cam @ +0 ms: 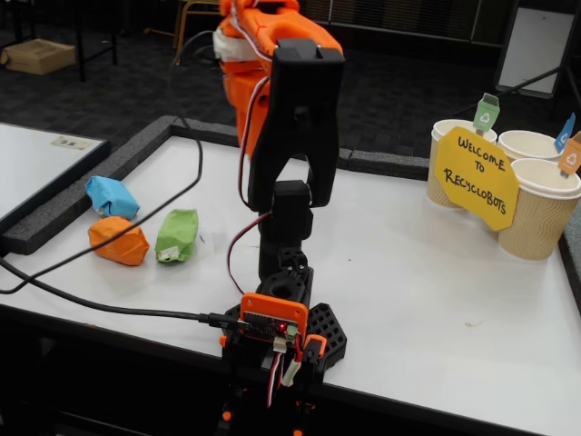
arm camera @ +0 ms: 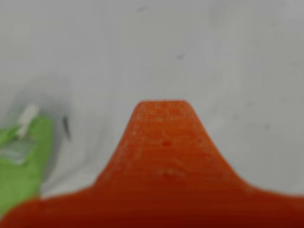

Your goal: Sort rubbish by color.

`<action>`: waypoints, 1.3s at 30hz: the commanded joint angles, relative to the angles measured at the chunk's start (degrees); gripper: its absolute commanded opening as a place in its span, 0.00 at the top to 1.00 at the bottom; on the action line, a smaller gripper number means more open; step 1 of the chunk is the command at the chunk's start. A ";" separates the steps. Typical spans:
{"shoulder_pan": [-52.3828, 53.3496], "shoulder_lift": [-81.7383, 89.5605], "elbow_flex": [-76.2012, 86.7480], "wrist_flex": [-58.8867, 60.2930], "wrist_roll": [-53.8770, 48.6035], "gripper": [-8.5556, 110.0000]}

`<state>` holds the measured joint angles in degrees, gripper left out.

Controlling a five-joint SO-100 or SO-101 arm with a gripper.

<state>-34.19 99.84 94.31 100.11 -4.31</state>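
Claw (arm camera: 164,156) state: can't tell. Wrist view shows one blurred orange finger rising from the bottom edge, no second finger, no gap to read. Nothing visibly pinched.

Wrist view:
- Green wad (arm camera: 21,164) sits low-left of the finger, clipped by the frame edge, with a white scrap or tape on its top. Apart from the finger, not touching.
- White table (arm camera: 190,52) fills everything ahead of and right of the claw.
- Blue and orange wads aren't in this view.

Fixed view:
- Arm (cam: 295,118) reaches out from its base over the table; the claw end is in plain view, pointing down above the tabletop.
- Three wads cluster well to the arm's left in this view: blue wad (cam: 111,196) farthest back, orange wad (cam: 118,241) in front of it, green (cam: 177,234) just beside orange and nearest the arm. Blue and orange look to be touching; green vs orange I can't say.
- Paper cups (cam: 545,213) with coloured flags stand far right, behind a yellow sign (cam: 476,177).

My read: step is approach to green. To do it well:
- Swing toward the wad until it's centred ahead of the finger, spread wide before descending.
- Come in from the side away from orange, so it doesn't get nudged.
- Black cable (cam: 136,222) runs beside the cluster; keep the reach clear of it.
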 commanded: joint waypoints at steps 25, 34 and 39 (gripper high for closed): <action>-14.41 2.46 -3.16 0.35 1.14 0.83; -14.50 4.48 -4.48 -1.05 1.14 0.84; -15.38 6.86 -6.86 -3.52 0.70 0.84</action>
<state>-47.90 99.84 94.31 97.82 -4.31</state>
